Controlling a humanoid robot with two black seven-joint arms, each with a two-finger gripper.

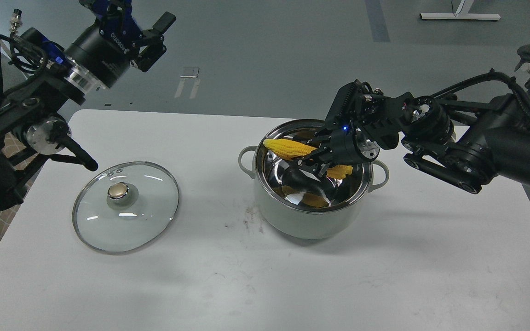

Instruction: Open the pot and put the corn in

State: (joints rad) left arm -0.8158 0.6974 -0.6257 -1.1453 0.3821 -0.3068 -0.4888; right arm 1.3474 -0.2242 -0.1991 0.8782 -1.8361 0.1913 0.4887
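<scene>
Right gripper (313, 162), clamped on corn (290, 147), is hovering inside uncovered pot (292, 216); release remaining, lid (126, 207) lying left.

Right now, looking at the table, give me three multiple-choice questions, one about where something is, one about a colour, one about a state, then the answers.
1. Where is the glass lid?
A. On the pot
B. Flat on the table, left of the pot
C. In the left gripper

2. What colour is the lid's knob?
A. Gold
B. Red
C. Black

3. What is the state of the corn?
A. Lying loose on the table
B. Held by the right gripper over the open pot
C. Held by the left gripper

Answers: B, the lid lies on the table; A, the knob shines gold; B, the fingers clamp the cob inside the rim.
</scene>
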